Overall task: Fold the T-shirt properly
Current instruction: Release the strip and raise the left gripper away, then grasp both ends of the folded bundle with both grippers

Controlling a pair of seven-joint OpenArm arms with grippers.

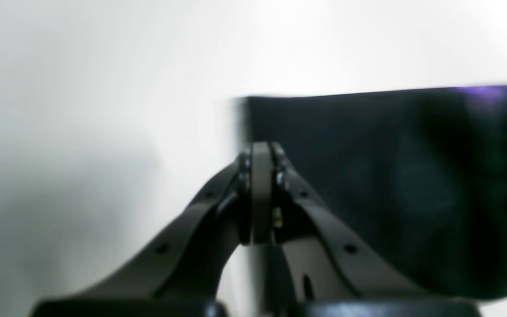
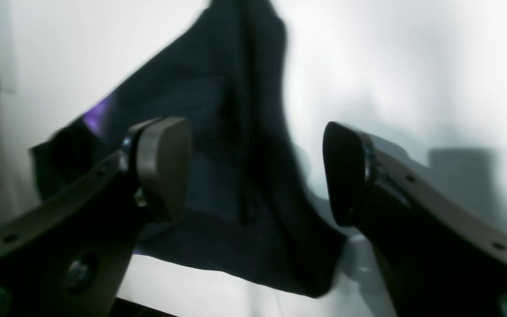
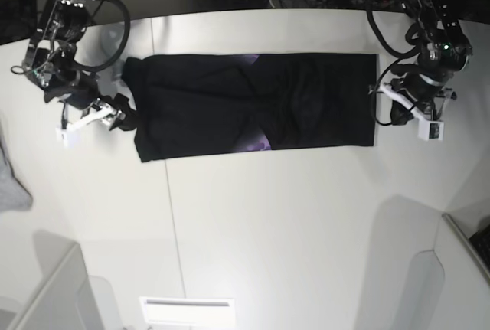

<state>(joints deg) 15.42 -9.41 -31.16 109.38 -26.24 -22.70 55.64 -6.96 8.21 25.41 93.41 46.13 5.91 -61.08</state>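
Black T-shirt point(image 3: 253, 104) lies folded into a long band across the white counter point(image 3: 291, 223), one arm at each end.

The right gripper point(image 2: 253, 171) sits at the shirt's end with its fingers point(image 2: 165, 167) spread wide and nothing between them. The left gripper point(image 1: 261, 193) has its fingers pressed together, empty, just beside the shirt's straight edge. A purple print patch shows amid the folds.

White table point(image 3: 291, 215) w/ black T-shirt point(image 3: 253, 104), grey cloth point(image 3: 9, 184).
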